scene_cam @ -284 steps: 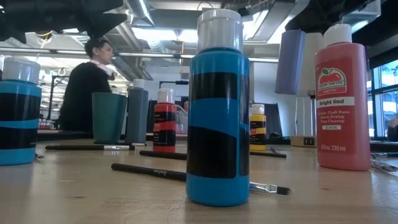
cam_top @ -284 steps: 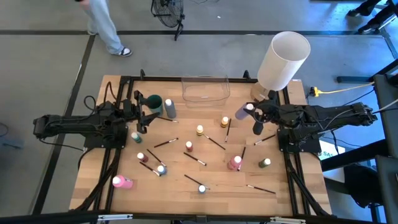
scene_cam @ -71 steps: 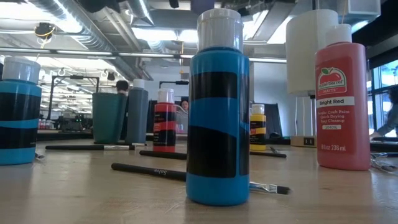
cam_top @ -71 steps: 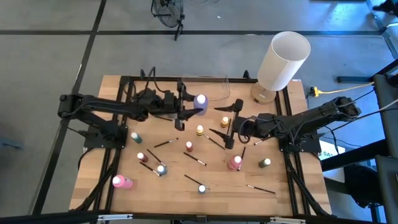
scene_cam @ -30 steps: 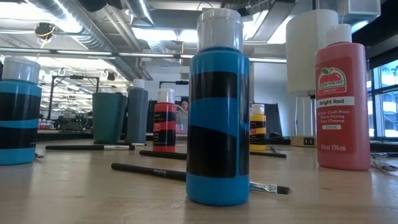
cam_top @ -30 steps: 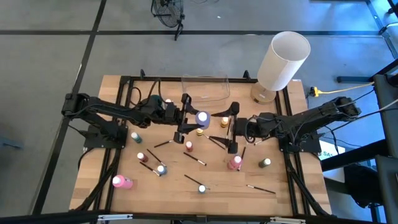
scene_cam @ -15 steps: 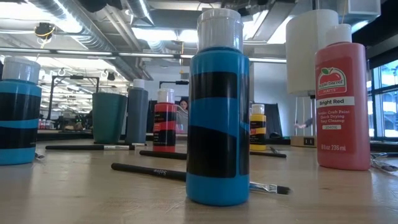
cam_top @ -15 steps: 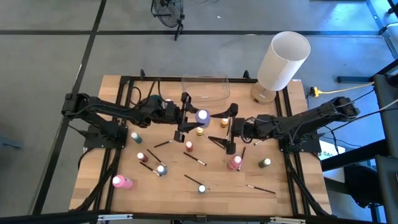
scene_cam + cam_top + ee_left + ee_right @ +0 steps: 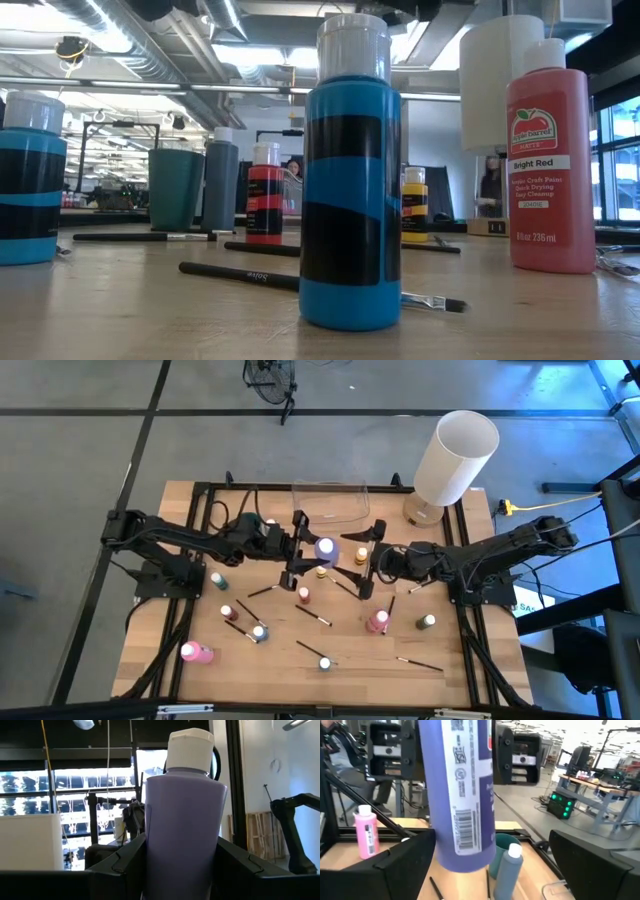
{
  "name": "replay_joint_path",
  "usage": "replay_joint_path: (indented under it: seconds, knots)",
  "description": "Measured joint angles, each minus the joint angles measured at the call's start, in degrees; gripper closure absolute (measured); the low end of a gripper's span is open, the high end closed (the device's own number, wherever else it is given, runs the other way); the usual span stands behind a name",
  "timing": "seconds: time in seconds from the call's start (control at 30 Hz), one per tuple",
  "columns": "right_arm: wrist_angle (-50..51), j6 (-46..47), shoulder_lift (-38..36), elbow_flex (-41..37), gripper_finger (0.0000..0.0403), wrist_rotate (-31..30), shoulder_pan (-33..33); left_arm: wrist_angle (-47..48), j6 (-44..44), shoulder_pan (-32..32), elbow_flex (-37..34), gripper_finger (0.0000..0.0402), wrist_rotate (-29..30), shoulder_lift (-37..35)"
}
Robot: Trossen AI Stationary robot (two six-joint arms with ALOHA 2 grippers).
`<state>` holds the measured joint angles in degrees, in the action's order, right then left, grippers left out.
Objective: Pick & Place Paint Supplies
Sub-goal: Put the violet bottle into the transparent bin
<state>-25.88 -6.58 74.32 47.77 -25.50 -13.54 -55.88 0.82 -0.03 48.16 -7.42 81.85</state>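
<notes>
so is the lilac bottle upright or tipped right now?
Upright. The lilac bottle stands cap-up between the left gripper fingers, held above the table, and the high view shows its cap facing the camera.

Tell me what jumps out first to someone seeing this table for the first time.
The lilac paint bottle held up over the middle of the table in the left gripper, with the right gripper open and facing it from the other side. Around them, small paint bottles and thin paintbrushes lie scattered across the wooden table. At the far edge stand a clear plastic container and a large white cylinder.
</notes>
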Motion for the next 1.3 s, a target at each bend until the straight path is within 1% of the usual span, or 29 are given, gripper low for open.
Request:
replay_joint_path:
  seconds: [0.1,0.27,0.37,0.63,0.73,1.07,1.2,1.3]
  knots:
    - [0.1,0.14,0.13,0.0,0.0011,0.23,0.0,-1.23,-0.03,0.15,0.0,0.0221,0.2,1.65]
    - [-0.74,0.14,1.89,0.02,0.0011,0.18,0.04,-6.17,-0.04,0.17,0.0,0.0221,0.22,4.45]
    - [-0.81,0.09,2.64,0.02,0.0011,0.11,0.04,-7.06,-0.04,0.17,0.0,0.0221,0.21,5.61]
    - [-1.01,-0.04,2.67,0.02,0.0014,0.05,0.04,-7.46,-0.05,0.17,0.0,0.0221,0.42,5.65]
    - [-0.95,-0.04,2.67,0.02,0.0027,0.05,0.04,-7.74,-0.04,0.17,0.0,0.0221,0.42,5.65]
    - [-0.93,-0.06,2.69,0.02,0.01,0.77,0.25,-7.78,-0.04,0.96,0.0,0.0221,0.64,5.65]
    - [-0.92,0.49,2.69,0.02,0.0114,4.48,1.3,-8.54,-0.04,0.96,0.0,0.0221,0.61,6.13]
    - [-0.86,1.68,2.69,0.02,0.0118,5.97,2.21,-9.77,-0.15,0.94,0.0,0.0221,0.59,7.15]
